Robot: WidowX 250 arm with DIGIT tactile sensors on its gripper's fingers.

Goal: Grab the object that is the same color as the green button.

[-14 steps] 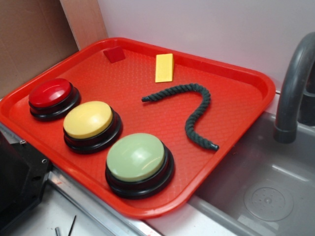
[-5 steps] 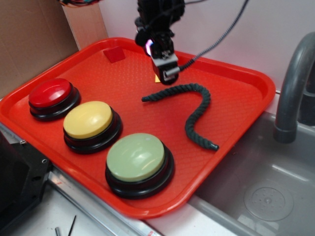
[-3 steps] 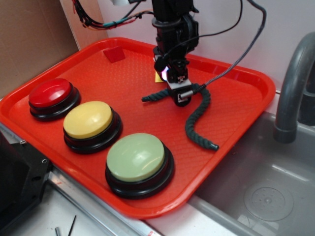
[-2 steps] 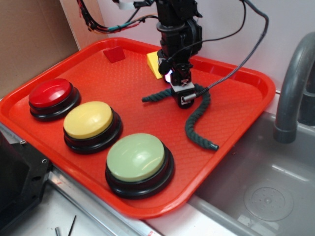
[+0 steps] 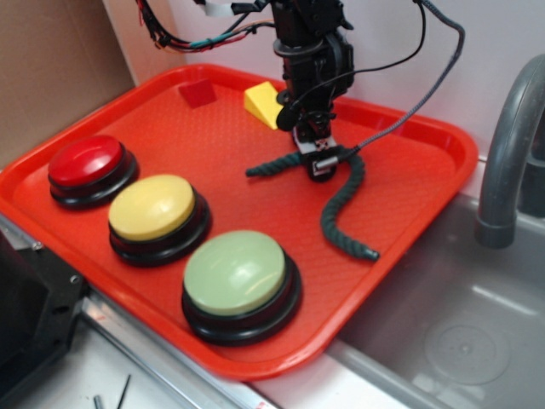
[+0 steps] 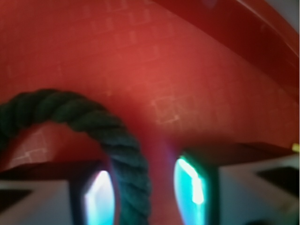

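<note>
The dark green twisted rope point(image 5: 341, 200) lies S-curved on the red tray point(image 5: 426, 183), right of the pale-green button point(image 5: 236, 273). The pincer point(image 5: 317, 164) is down at its far bend, fingers point(image 6: 197, 183) apart, rope between them.

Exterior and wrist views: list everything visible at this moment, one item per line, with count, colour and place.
tray: one, red, on the counter beside the sink.
rope: one, dark green, S-curved, right half of the tray.
green button: one, pale green on a black base, near edge of the tray.
yellow button: one, yellow, between the other two buttons.
red button: one, red, left end of the row.
yellow block: one, far part of the tray.
red block: one, far left corner.
sink: one, grey, right.
faucet: one, grey, right edge.
gripper: one, black, fingers straddling the rope, not closed.
</note>
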